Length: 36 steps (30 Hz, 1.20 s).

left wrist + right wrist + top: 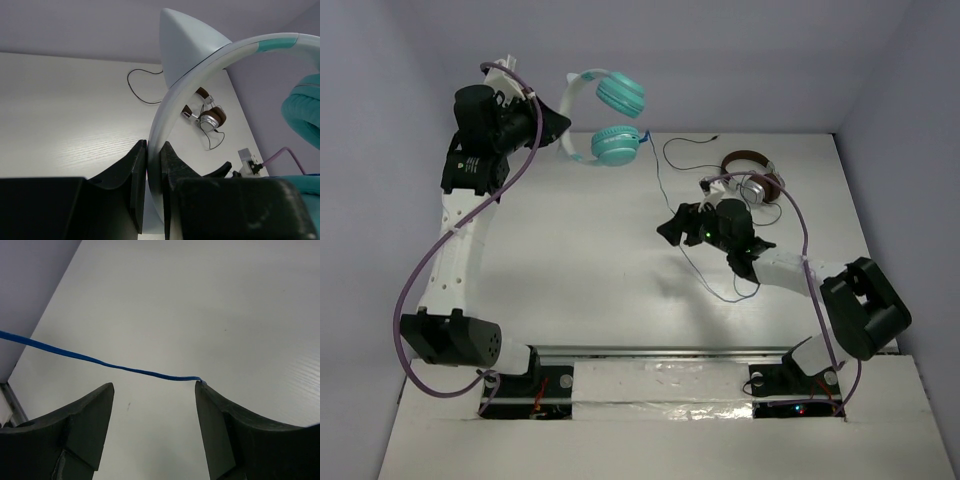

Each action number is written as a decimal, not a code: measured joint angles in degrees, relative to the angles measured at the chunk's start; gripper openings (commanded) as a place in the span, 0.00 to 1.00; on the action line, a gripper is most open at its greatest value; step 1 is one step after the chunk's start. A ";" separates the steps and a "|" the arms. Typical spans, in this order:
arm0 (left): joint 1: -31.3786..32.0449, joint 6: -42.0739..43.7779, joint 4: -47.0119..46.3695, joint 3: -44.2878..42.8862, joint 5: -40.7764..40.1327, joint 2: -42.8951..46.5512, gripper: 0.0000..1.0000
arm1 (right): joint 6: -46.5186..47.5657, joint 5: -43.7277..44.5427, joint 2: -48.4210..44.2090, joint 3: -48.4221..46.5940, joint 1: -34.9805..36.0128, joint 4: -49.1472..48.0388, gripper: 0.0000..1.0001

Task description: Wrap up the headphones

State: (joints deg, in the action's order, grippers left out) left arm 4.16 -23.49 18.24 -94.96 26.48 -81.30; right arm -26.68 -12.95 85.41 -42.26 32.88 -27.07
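My left hand (pixel 153 146) is clamped narrow on the pale headband (pixel 200 75) of the headphones (pixel 620 96). It holds them up off the tabletop (pixel 580 260) at the far left, with both teal cups hanging free. The thin blue cable (pixel 100 361) drops from the lower cup (pixel 617 144) to my right hand (pixel 154 386). That hand stands wide open, and the cable is only draped against one fingertip (pixel 205 395), not pinched.

I judge the set light and the band stiff and springy (a sound hold where I have it). The cable looks limp and slippery and could slide off an open finger, so I would pinch it firmly before winding.

The brown headphones (pixel 755 182) and their black cable (pixel 685 150) lie on the tabletop just beyond the right hand. No container shows in any view.
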 measured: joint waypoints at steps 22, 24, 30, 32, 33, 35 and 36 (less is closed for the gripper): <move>0.00 -2.14 0.46 -8.35 -0.31 0.11 0.00 | -1.81 4.15 3.93 2.78 -1.46 -4.48 0.64; 0.00 -2.16 0.55 -8.22 -0.35 0.11 0.00 | -1.81 3.89 3.96 2.78 -1.49 -4.46 0.52; 0.00 -2.32 2.08 -10.23 -1.57 -0.46 0.00 | -5.14 1.05 5.38 4.31 -1.49 -7.61 0.36; 0.00 -2.54 2.10 -11.78 -1.92 -1.07 0.00 | -6.73 -0.42 5.95 5.44 -1.49 -8.81 0.39; 0.00 -2.69 1.90 -12.15 -1.97 -1.16 0.00 | -7.21 -1.14 6.58 5.70 -1.49 -9.64 0.39; 0.00 -3.17 1.31 -12.35 -2.08 -1.20 0.00 | -8.24 -2.64 8.26 5.73 -1.46 -10.99 0.25; 0.00 -3.28 1.18 -12.33 -2.16 -1.22 0.00 | -8.76 -3.34 8.90 5.73 -1.46 -11.32 0.24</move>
State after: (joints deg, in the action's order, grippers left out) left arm 4.16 -26.76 19.42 -107.28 24.32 -82.52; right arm -35.44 -16.29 94.30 -36.53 31.42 -38.39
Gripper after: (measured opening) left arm 0.099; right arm 0.268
